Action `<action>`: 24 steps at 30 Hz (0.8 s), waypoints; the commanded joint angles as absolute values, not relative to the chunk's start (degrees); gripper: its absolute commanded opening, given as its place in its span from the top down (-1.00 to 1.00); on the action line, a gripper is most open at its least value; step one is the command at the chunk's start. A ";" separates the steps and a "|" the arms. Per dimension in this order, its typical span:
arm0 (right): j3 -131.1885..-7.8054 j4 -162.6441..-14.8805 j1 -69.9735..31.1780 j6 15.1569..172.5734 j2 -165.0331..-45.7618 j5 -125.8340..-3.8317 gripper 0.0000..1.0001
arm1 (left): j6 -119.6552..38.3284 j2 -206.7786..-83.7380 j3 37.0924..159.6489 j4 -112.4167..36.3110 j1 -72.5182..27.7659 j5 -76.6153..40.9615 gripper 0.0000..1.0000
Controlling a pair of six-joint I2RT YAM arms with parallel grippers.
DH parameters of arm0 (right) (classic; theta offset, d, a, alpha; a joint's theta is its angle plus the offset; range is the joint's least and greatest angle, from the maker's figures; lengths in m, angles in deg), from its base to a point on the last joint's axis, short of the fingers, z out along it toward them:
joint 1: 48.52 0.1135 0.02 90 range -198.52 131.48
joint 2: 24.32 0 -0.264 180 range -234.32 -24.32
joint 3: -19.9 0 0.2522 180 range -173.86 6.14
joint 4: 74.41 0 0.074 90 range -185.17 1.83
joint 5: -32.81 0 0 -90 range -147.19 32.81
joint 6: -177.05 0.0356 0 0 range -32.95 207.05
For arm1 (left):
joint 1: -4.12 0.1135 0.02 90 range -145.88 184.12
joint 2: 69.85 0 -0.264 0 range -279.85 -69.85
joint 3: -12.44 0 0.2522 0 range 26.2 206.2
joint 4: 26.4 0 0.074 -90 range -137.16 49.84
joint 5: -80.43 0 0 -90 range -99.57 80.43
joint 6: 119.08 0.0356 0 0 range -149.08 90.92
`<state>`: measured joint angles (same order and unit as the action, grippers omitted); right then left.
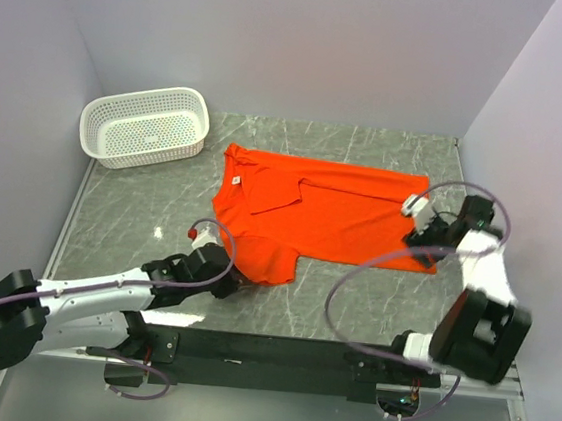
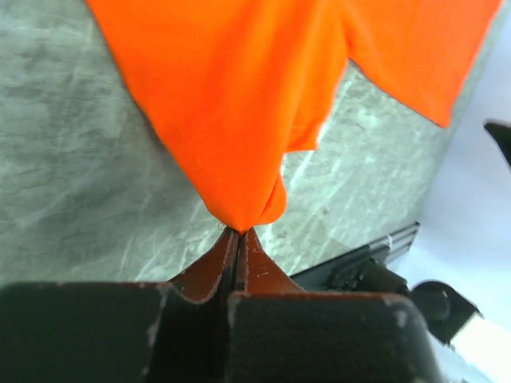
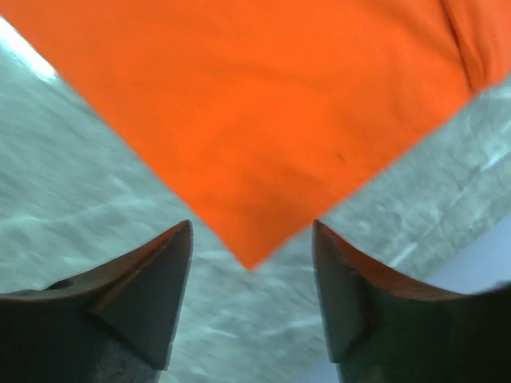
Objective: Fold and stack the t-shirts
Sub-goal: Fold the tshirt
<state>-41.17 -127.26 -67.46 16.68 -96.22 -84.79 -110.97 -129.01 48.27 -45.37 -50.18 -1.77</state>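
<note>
The orange-red t-shirt (image 1: 321,215) lies spread across the middle of the grey marbled table, its small white neck label at the left. My left gripper (image 1: 223,265) is shut on the shirt's near left sleeve; in the left wrist view the cloth (image 2: 239,104) bunches to a point between the closed fingertips of the gripper (image 2: 238,231). My right gripper (image 1: 422,228) is open over the shirt's right hem. In the right wrist view a corner of the cloth (image 3: 263,120) points into the gap of the open gripper (image 3: 252,231), touching neither finger.
A white perforated plastic basket (image 1: 145,126) stands at the back left of the table. White walls close in the left, back and right sides. A black rail (image 1: 276,351) runs along the near edge by the arm bases.
</note>
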 commanded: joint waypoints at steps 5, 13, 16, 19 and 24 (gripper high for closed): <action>-49.77 -141.08 -78.14 -8.52 -111.77 -84.09 -0.30 | -107.75 -125.31 47.38 -40.51 -50.10 -3.32 0.99; -46.61 -137.05 -79.11 -15.96 -115.28 -83.12 -0.21 | -103.62 -122.85 49.67 -41.74 -50.11 -2.36 0.99; -44.59 -133.45 -78.85 -16.40 -114.85 -84.35 -0.21 | -103.18 -121.27 49.05 -41.39 -50.10 -2.27 0.99; -43.09 -130.63 -78.06 -15.70 -114.93 -83.47 -0.20 | -102.48 -120.57 49.05 -41.65 -50.02 -1.66 0.99; -41.85 -125.70 -76.39 -13.76 -116.25 -80.32 -0.13 | -101.16 -122.06 49.67 -40.60 -49.40 -2.36 0.99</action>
